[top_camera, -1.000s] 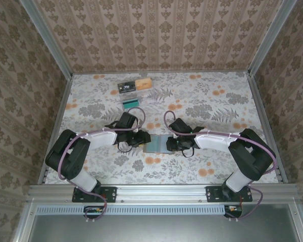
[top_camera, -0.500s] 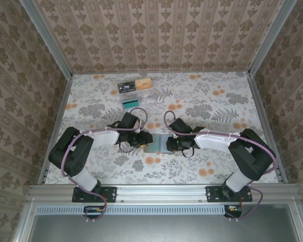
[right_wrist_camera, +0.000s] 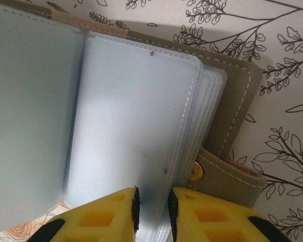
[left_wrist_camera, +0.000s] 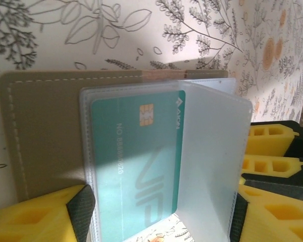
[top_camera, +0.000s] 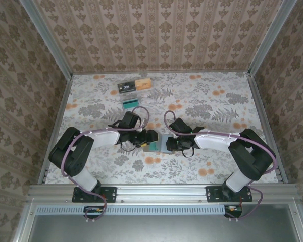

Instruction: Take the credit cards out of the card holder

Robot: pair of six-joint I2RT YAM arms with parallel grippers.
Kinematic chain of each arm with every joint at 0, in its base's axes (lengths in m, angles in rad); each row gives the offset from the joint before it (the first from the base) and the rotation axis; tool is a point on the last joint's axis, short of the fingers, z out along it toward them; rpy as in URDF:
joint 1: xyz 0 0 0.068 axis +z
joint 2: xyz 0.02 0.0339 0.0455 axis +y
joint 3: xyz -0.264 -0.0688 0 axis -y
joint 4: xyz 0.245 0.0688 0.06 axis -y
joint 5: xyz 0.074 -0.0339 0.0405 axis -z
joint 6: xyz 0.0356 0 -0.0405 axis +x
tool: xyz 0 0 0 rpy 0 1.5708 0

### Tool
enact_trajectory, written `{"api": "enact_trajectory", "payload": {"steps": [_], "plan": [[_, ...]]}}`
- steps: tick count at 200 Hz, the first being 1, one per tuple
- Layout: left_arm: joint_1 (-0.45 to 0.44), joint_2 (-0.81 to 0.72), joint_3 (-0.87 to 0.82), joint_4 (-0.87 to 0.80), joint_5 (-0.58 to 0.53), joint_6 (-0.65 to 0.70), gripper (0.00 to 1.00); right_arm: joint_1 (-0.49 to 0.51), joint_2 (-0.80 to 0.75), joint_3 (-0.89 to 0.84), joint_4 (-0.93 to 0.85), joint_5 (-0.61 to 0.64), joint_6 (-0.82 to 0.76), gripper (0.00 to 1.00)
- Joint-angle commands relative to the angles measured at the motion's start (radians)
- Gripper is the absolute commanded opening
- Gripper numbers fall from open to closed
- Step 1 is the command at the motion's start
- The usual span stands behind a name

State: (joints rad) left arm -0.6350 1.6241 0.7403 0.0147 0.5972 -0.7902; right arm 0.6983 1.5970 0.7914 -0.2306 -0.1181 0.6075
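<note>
Your left gripper (left_wrist_camera: 159, 218) stands wide apart either side of the teal credit card (left_wrist_camera: 136, 161), while your right gripper (right_wrist_camera: 152, 212) pinches the card holder (right_wrist_camera: 238, 96) by a clear sleeve (right_wrist_camera: 136, 116).

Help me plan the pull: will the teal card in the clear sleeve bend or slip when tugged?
The teal card lies flat with straight edges, so probably stiff and light. Its smooth printed face may slip in a pinch. The clear sleeve around it looks thin and floppy, so it would likely lift along unless pinned.
</note>
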Motion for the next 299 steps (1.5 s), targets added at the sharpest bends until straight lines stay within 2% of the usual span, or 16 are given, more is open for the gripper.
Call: {"api": "enact_trajectory", "payload": {"steps": [1, 25, 85, 95, 127, 162, 190, 209, 222, 229, 299], "plan": [[-0.021, -0.009, 0.04, 0.02, 0.039, 0.016, 0.71, 0.006, 0.024, -0.013, -0.004, 0.018, 0.016, 0.27], [-0.034, 0.005, 0.057, 0.019, 0.078, 0.019, 0.71, 0.007, 0.022, -0.014, -0.007, 0.019, 0.016, 0.27], [-0.045, -0.003, 0.08, -0.046, 0.053, 0.043, 0.71, 0.005, -0.022, -0.025, -0.029, 0.062, 0.028, 0.33], [-0.043, -0.011, 0.082, -0.079, 0.005, 0.056, 0.71, 0.003, -0.041, -0.029, -0.04, 0.083, 0.031, 0.33], [-0.021, -0.054, 0.076, -0.168, -0.047, 0.102, 0.71, -0.014, -0.123, -0.036, -0.081, 0.137, 0.037, 0.37], [0.009, -0.089, 0.053, -0.194, -0.07, 0.12, 0.69, -0.021, -0.182, -0.015, -0.083, 0.114, 0.034, 0.38], [0.018, -0.077, 0.038, -0.171, -0.065, 0.106, 0.55, -0.02, -0.166, 0.019, -0.038, 0.009, 0.035, 0.35], [0.021, -0.052, 0.037, -0.166, -0.057, 0.108, 0.24, -0.02, -0.125, 0.043, 0.001, -0.067, 0.049, 0.3], [0.024, -0.026, 0.044, -0.166, -0.049, 0.114, 0.09, -0.02, -0.091, 0.054, 0.03, -0.11, 0.062, 0.26], [0.026, -0.015, 0.046, -0.166, -0.048, 0.116, 0.05, -0.022, -0.072, 0.059, 0.046, -0.132, 0.071, 0.25], [0.037, 0.044, 0.028, -0.172, -0.073, 0.123, 0.01, -0.073, 0.053, 0.037, 0.188, -0.272, 0.18, 0.21]]}}
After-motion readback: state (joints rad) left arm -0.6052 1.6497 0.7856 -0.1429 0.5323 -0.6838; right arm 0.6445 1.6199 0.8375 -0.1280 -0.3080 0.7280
